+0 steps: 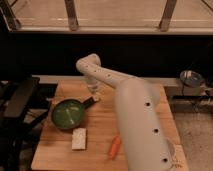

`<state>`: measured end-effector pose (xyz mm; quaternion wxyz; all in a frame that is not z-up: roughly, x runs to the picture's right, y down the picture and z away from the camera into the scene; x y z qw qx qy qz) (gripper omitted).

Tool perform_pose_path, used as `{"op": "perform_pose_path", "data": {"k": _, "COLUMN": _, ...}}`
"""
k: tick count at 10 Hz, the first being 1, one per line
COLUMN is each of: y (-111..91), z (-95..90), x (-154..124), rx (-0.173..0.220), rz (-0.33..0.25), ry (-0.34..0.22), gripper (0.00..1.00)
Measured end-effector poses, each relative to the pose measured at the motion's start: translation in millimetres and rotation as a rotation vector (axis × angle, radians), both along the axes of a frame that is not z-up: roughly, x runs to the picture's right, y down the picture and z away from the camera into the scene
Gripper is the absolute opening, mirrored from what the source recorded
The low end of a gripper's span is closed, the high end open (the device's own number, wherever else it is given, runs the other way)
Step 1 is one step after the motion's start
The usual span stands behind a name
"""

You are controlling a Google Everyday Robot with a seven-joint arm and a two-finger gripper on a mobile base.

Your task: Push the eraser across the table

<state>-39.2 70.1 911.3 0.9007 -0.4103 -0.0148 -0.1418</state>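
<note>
The eraser [89,102] is a small pale cream block at the end of the green pan's black handle. My gripper [94,93] hangs down from the white arm [135,115] and sits just above and behind the eraser, at or very near it. The arm reaches in from the lower right, bends at an elbow over the table's far edge, and hides the table's right half.
A white rectangular block [79,138] lies in front of the pan. An orange carrot-shaped piece [115,146] lies near the front edge, by the arm. Black equipment [20,102] stands left of the table. A grey round object [191,78] sits at the right.
</note>
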Motion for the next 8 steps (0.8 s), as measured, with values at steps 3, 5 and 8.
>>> {"op": "perform_pose_path", "data": {"k": 3, "y": 8.3, "z": 4.5, "x": 31.7, "rx": 0.039, "rz": 0.077, "ry": 0.034, "gripper": 0.18}}
{"op": "perform_pose_path", "data": {"k": 5, "y": 16.6, "z": 11.9, "x": 38.5, "rx": 0.032, "rz": 0.151, "ry": 0.002, "gripper": 0.18}}
{"op": "perform_pose_path", "data": {"k": 8, "y": 29.9, "z": 28.6, "x": 38.4, "rx": 0.014, "rz": 0.24, "ry": -0.094, "gripper": 0.18}}
